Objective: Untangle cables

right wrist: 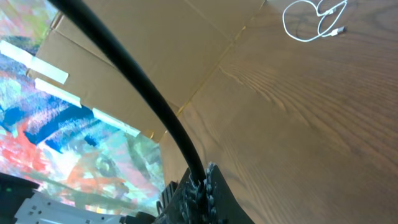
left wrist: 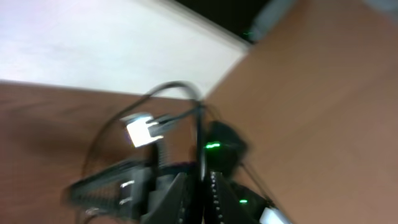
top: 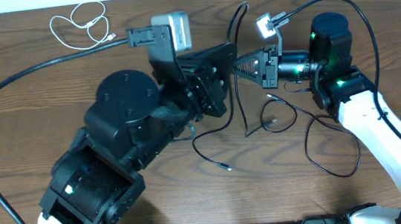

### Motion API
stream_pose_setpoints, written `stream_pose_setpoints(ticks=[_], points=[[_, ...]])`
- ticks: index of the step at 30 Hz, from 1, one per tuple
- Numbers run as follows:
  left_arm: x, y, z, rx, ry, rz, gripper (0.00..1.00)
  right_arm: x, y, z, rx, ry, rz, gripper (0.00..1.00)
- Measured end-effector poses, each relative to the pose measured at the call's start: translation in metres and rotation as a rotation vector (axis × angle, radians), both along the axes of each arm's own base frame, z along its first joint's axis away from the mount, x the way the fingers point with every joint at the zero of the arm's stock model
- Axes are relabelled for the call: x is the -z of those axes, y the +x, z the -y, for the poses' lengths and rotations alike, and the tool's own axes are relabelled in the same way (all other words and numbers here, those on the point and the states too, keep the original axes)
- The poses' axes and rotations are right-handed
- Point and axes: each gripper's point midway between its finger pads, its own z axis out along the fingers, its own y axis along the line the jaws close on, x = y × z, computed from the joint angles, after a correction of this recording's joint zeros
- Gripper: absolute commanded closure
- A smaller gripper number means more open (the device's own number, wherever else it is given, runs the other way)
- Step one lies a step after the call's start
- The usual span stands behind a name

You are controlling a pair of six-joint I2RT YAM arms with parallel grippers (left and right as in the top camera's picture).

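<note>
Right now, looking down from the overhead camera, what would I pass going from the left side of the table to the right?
White cable, looped near the far edge → left arm → black cables, strewn mid-table between the two arms → right arm.

Bare table [top: 284, 193] at the front. Middle blocked by left arm [top: 126, 112] and right arm [top: 364, 110], black cables [top: 241, 111] between them. Far corner: white cable [top: 81, 25] alone.
</note>
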Motion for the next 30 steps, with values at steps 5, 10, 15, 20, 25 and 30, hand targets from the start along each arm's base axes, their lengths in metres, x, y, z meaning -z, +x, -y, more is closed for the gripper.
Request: stream_pose_setpoints(ticks=[5, 10, 15, 20, 25, 30], points=[[0.044, 0.010, -0.034, -0.180, 0.171, -0.104, 0.58, -0.003, 0.005, 0.007, 0.025, 0.012, -0.022, 0.99], [0.061, 0.014, -0.057, -0.286, 0.258, -0.137, 0.48, -0.016, -0.002, 0.009, 0.027, 0.026, -0.009, 0.99], [0.061, 0.017, -0.062, -0.322, 0.267, -0.130, 0.36, -0.034, -0.015, 0.010, 0.007, 0.044, 0.016, 0.99], [0.060, 0.017, -0.063, -0.323, 0.276, -0.120, 0.35, -0.029, -0.020, 0.010, -0.013, 0.042, -0.033, 0.99], [0.050, 0.014, -0.053, -0.234, 0.322, -0.034, 0.22, -0.028, -0.021, 0.010, -0.013, 0.040, -0.051, 0.99], [0.047, 0.007, -0.028, -0.061, 0.375, 0.055, 0.19, -0.027, -0.025, 0.002, -0.026, 0.040, -0.068, 0.99]])
